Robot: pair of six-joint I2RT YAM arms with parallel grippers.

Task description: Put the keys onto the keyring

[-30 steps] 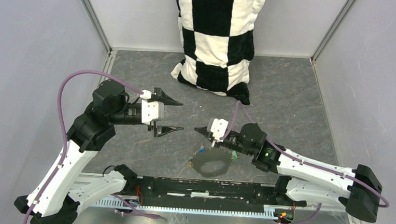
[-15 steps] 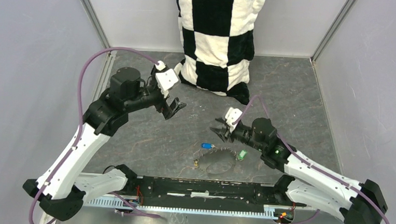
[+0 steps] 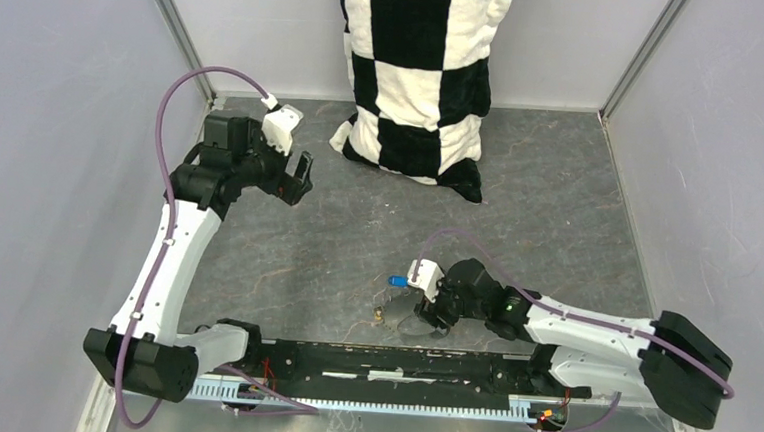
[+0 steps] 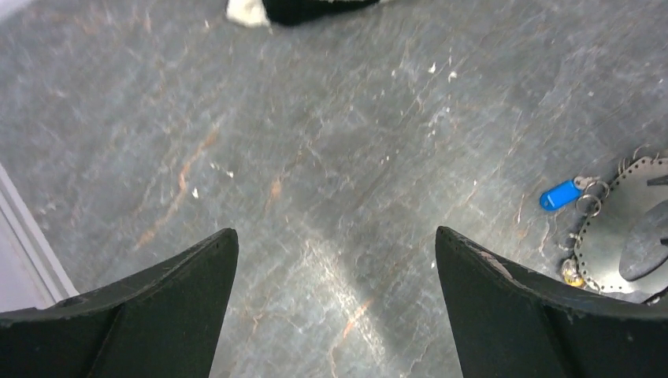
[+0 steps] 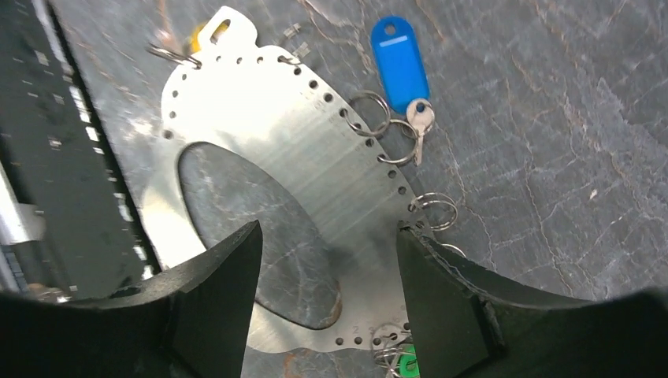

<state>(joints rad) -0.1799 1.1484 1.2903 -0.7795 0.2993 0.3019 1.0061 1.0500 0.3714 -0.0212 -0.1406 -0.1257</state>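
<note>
The keyring is a flat silvery loop plate with holes along its edge and small wire rings, lying flat on the table. A blue key lies at its far edge beside the rings. The yellow key shows at the plate's tab, and the green key peeks out by my right finger. My right gripper hangs open low over the plate with nothing between its fingers. Far off at the back left, my left gripper stands wide open and empty.
A black-and-white checkered cloth hangs down the back wall onto the table. A black rail runs along the near edge just in front of the keyring. Grey walls close in both sides.
My left arm has swung back and to the left, opening wider. My right gripper has opened and dropped toward the near edge over the keyring; the blue key now lies on the table.
</note>
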